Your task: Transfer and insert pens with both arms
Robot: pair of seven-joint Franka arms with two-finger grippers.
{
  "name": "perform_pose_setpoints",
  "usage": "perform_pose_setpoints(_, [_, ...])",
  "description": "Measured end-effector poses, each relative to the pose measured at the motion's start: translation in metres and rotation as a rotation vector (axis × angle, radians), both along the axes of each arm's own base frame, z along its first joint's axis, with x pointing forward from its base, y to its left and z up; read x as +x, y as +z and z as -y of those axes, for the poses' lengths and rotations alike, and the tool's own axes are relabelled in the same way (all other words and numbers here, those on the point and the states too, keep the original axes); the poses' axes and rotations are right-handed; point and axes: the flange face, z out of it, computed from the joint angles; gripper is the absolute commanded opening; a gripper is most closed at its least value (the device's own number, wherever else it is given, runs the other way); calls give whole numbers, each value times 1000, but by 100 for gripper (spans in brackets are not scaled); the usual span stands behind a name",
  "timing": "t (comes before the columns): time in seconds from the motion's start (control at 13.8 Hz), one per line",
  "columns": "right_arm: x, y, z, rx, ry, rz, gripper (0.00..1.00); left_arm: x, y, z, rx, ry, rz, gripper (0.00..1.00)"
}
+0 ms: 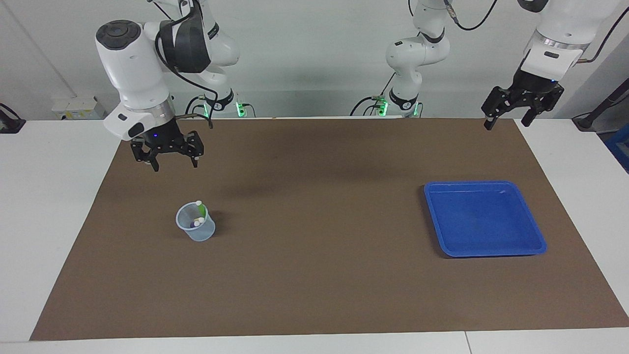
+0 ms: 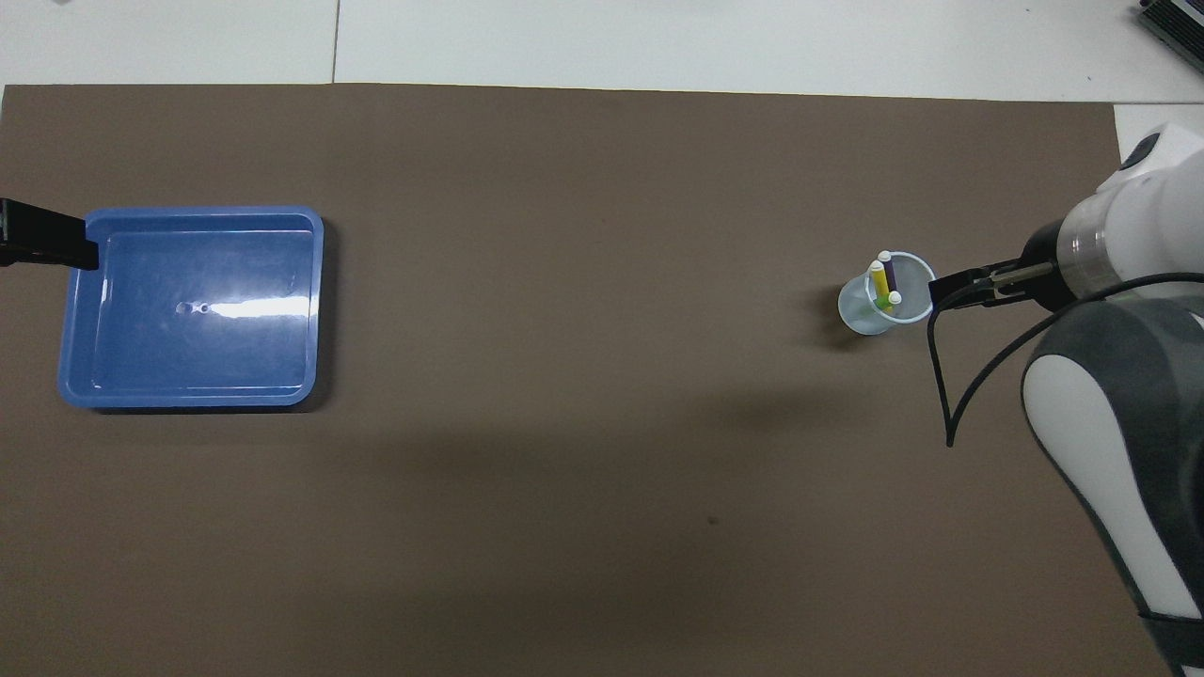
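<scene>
A clear plastic cup (image 1: 195, 228) (image 2: 858, 310) stands on the brown mat toward the right arm's end of the table. The pens stand in it, pale caps up: a yellow pen (image 2: 879, 282), a purple pen (image 2: 891, 279) and a green pen (image 1: 201, 209). My right gripper (image 1: 176, 166) hangs open and empty, high over the mat beside the cup. My left gripper (image 1: 505, 125) is also open and empty, raised over the mat's edge at the left arm's end, next to the blue tray (image 1: 484, 221) (image 2: 188, 362).
The blue tray holds nothing. The brown mat (image 1: 314, 285) covers most of the white table (image 1: 54, 221). The right arm's white forearm and a black cable loop (image 2: 950, 395) hang over the mat near the cup.
</scene>
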Motion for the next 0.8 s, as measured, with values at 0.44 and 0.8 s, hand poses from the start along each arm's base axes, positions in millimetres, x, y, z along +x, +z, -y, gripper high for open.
perform_pose_setpoints(0.44, [-36,38,-8,41,-8,-53,100,-8,-10,1,7,1,-34,100])
perform_pose_setpoints(0.8, [-51,55,-11,66,-12,-56,100,-13,-8,2,11,1,-35,100])
